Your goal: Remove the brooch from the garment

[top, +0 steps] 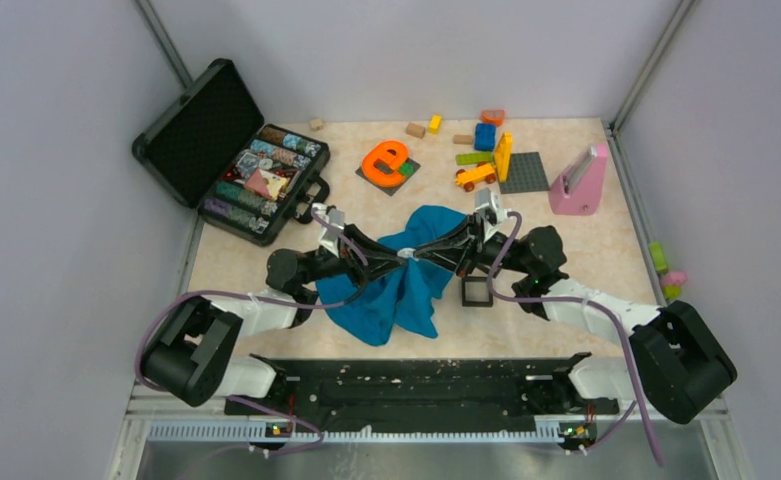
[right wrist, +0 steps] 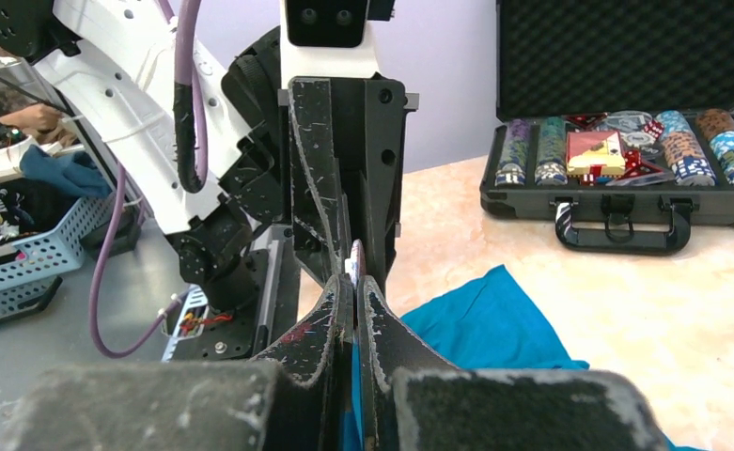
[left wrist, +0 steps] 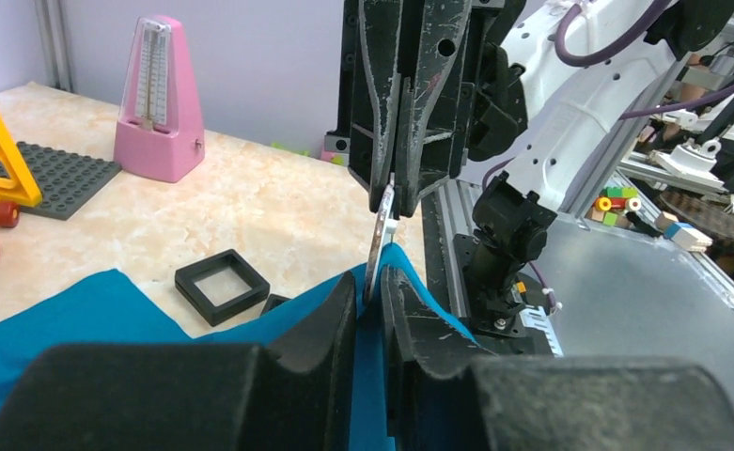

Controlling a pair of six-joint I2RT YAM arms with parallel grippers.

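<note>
- Right gripper (left wrist: 398,188) drops in from the top of the left wrist view. Its fingers are pressed tight on the upper edge of the brooch (left wrist: 382,225), a thin pale disc seen edge-on.
- Left gripper (left wrist: 372,282) meets it nose to nose from below. Its fingers are nearly together, pinching a raised fold of the teal garment (left wrist: 90,310) right under the brooch.
- The disc's lower edge dips into the narrow gap between the left fingers. Whether they touch it or only the cloth, I cannot tell.
- So the brooch sits at the peak of the lifted cloth, caught between the two sets of fingertips. The rest of the garment hangs down to the table (top: 586,250).
- The step in hand looks like the separation: one arm anchors the fabric, the other draws the brooch off.
- To do it well, the left should hold firm and stay put. The right should pull slowly and straight back along its own fingers, with no twist.
- The fastening is hidden, so go by the cloth. If the fold stretches and follows the brooch, it hasn't let go, and the pull should ease off rather than tear.
- The risk is the left fingers biting the disc's rim as well, which would set the two arms pulling against each other.
- A black square frame (left wrist: 222,285) lies on the table just beside the garment, out of the pull line.
</note>
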